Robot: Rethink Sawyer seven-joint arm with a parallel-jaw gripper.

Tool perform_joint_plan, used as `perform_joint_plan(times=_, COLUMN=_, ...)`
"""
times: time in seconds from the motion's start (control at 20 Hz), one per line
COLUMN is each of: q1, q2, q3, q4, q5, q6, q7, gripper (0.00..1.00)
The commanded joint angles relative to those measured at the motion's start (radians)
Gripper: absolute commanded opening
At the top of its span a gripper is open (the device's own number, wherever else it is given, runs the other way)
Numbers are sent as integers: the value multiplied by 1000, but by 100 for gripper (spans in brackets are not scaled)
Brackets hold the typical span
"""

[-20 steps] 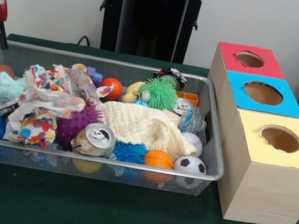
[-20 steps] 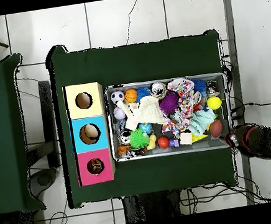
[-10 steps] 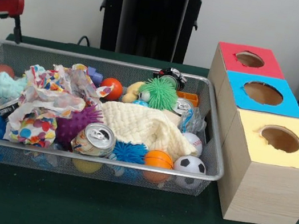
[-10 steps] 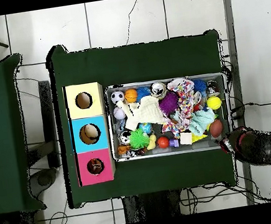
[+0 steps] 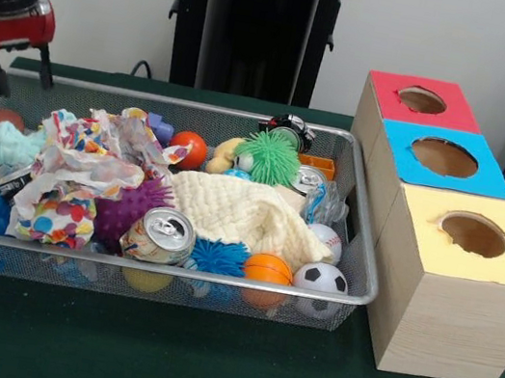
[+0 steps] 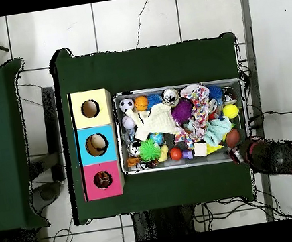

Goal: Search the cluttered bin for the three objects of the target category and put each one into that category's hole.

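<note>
The tool (image 5: 20,77) hangs with its fingers spread and empty above the wire bin's (image 5: 356,266) far left corner, so the search looks barely begun; next it must drop onto a chosen object.

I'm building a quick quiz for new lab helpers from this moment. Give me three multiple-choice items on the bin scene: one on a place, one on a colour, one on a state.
1. Where is the gripper?
A. over the yellow-topped box
B. over the bin's end farthest from the boxes
C. inside the red box's hole

2. What colour tops the box between the other two?
A. blue
B. green
C. white

3. How is the drink can at the bin's front?
A. lying on its side
B. standing upright
C. held by the gripper

Answers: 1 B, it hangs at the bin's corner opposite the boxes. 2 A, the blue top sits between red and yellow. 3 B, its pull-tab top faces up.
</note>
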Motion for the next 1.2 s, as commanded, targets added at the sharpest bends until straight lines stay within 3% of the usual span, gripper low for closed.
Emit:
perform_joint_plan(times=0.05, q1=6, q2=168, q3=-17, q4=-124, q5=-76, q6=-39, q7=-118, gripper=100)
perform_joint_plan(times=0.35, q1=-3, q2=221, q3=-10, q4=-154, q5=-87, q6=-67, q7=-129, gripper=100)
perform_joint_plan(times=0.55, q1=7, q2=223, q3=8, q4=-196, q5=-78, q6=-16, q7=-179, gripper=100)
perform_joint_plan(times=0.8, q1=28, q2=152, q3=37, q4=-213, q5=-73, q6=56, q7=-247, gripper=100)
perform_joint_plan(times=0.95, q1=17, q2=109, q3=85, q4=-175, q5=-94, q6=56, q7=-356, gripper=100)
perform_joint_plan(times=1.2, q1=21, q2=57, q3=80, q4=-137, q5=-105, q6=51, q7=-342, gripper=100)
